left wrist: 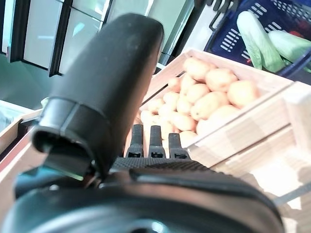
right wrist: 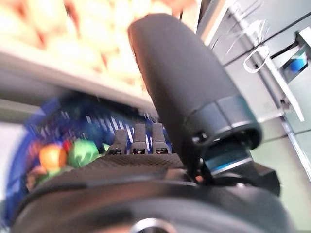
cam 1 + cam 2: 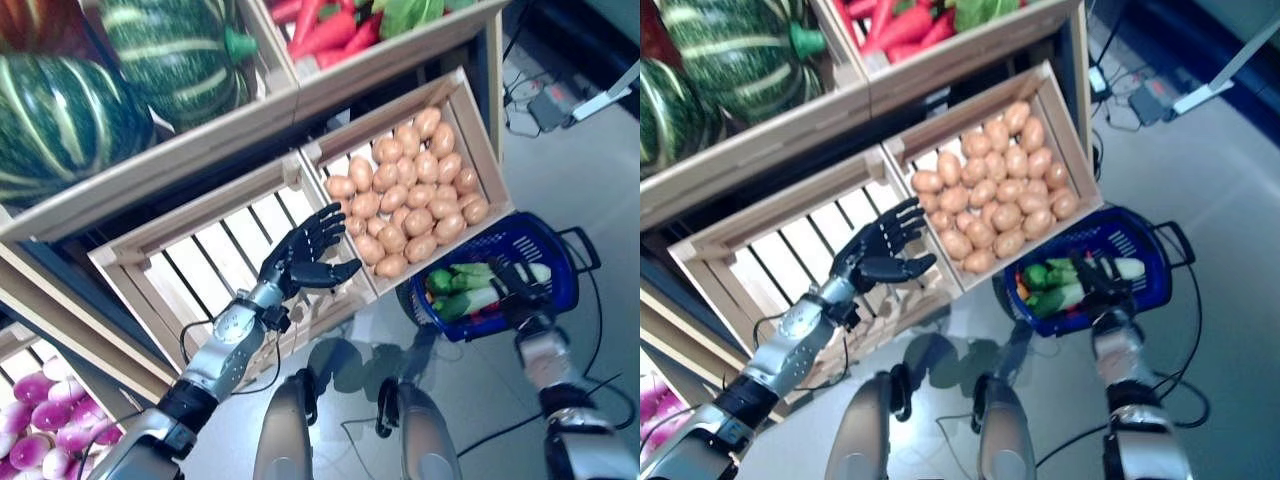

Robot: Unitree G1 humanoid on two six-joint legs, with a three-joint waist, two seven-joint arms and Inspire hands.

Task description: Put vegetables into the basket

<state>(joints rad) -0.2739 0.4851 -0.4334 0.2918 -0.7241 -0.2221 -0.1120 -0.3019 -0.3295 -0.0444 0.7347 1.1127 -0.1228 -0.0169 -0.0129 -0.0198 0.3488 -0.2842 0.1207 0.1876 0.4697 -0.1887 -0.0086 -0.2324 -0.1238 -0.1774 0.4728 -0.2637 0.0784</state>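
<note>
A blue plastic basket (image 3: 560, 262) stands on the floor at the right, below the stand. In it lie pale green long vegetables (image 3: 478, 299), a round green one (image 3: 440, 281) and something red. My left hand (image 3: 305, 255) is open and empty, fingers spread, at the left edge of the wooden crate of potatoes (image 3: 410, 190). Its fingertips are close to the nearest potatoes (image 3: 345, 187). In the left wrist view its fingers (image 1: 150, 143) point straight at the potatoes (image 1: 209, 99). My right hand (image 3: 520, 285) is open over the middle of the basket, fingers straight (image 2: 138, 138).
An empty slatted wooden crate (image 3: 200, 260) stands left of the potato crate, under my left forearm. The stand's upper shelf (image 3: 300, 90) overhangs behind. The grey floor lies around the basket, with cables (image 3: 530, 95) at the far right.
</note>
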